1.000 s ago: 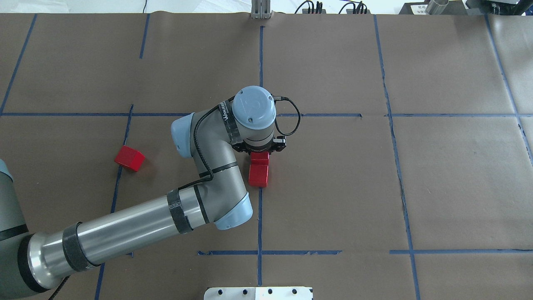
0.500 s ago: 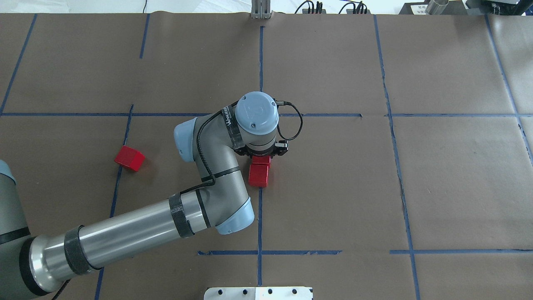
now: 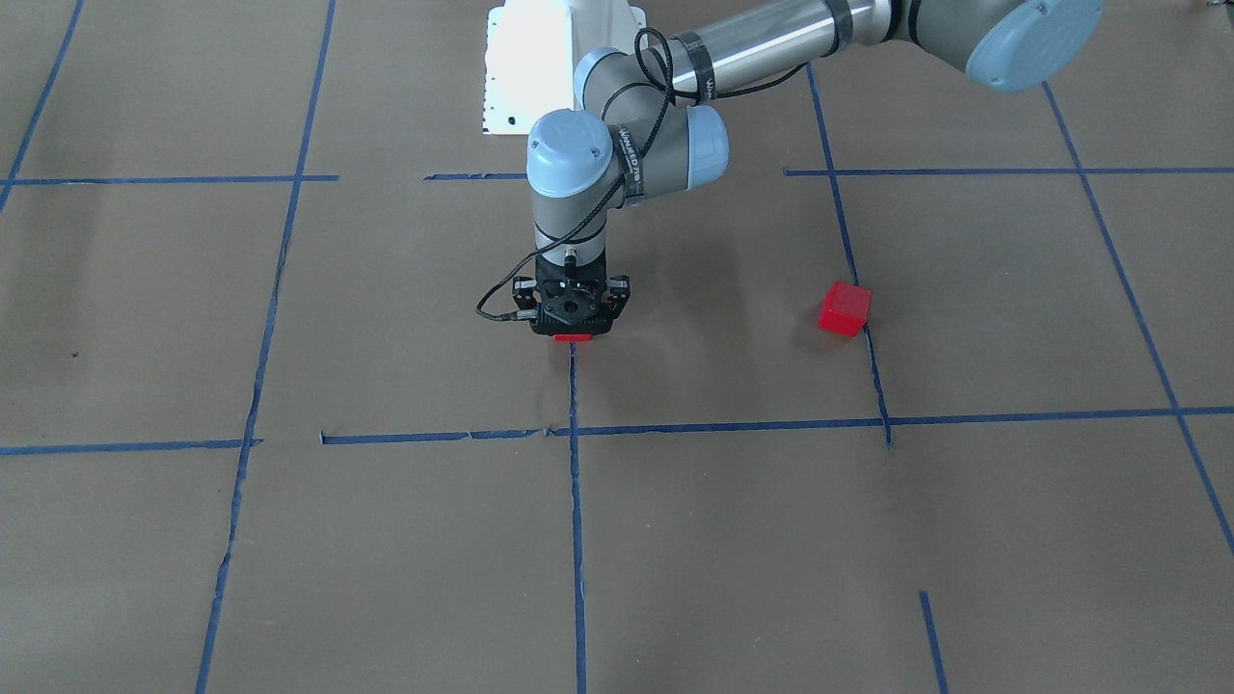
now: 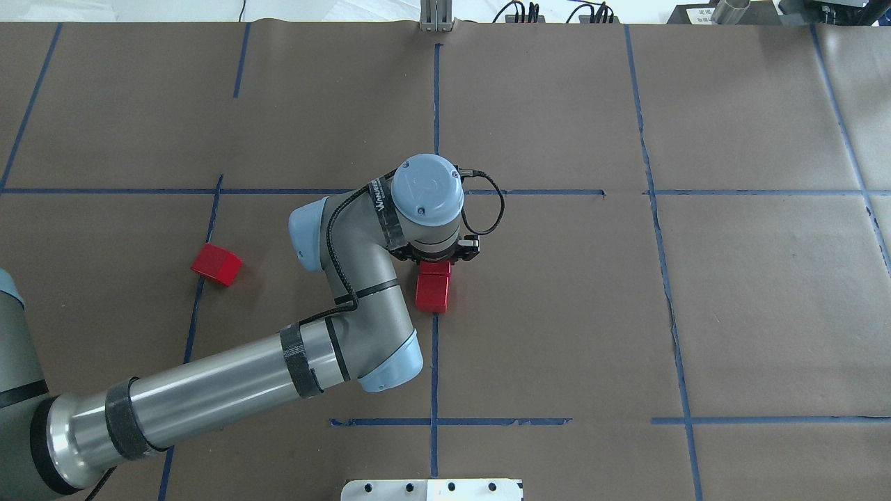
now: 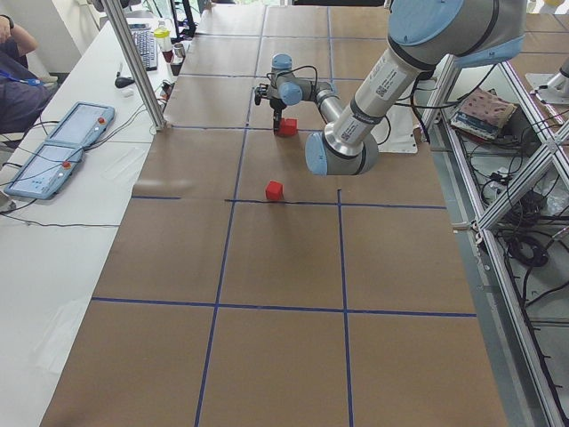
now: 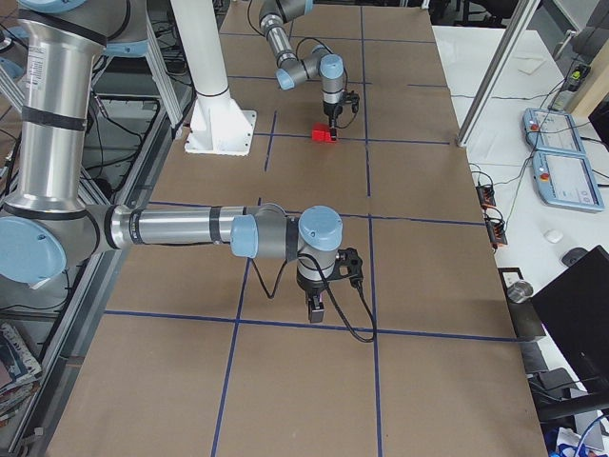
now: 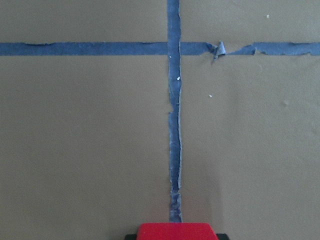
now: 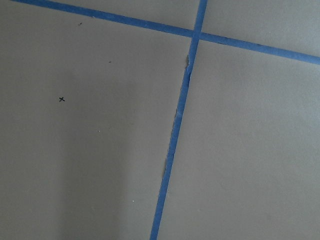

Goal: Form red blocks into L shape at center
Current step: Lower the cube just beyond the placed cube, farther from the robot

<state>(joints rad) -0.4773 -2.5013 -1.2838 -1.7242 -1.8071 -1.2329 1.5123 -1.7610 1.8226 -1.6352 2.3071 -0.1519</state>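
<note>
My left gripper [image 4: 436, 263] points straight down at the table's middle, on the centre tape line. It looks shut on a red block [image 4: 437, 268], which also shows at the bottom edge of the left wrist view [image 7: 175, 231]. That block sits against a second red block [image 4: 431, 293] on the side nearer me. The third red block [image 4: 216, 264] lies alone to the left, also seen in the front view [image 3: 845, 308]. My right gripper [image 6: 317, 309] hangs over bare paper far off to the right; I cannot tell whether it is open or shut.
Brown paper with a blue tape grid [image 4: 436, 104] covers the table. The white base plate [image 4: 431, 489] sits at the near edge. My left forearm [image 4: 209, 396] stretches across the near-left cell. Cables and tablets [image 5: 53, 151] lie beyond the far edge.
My left gripper has hardly moved. The lone block has not moved.
</note>
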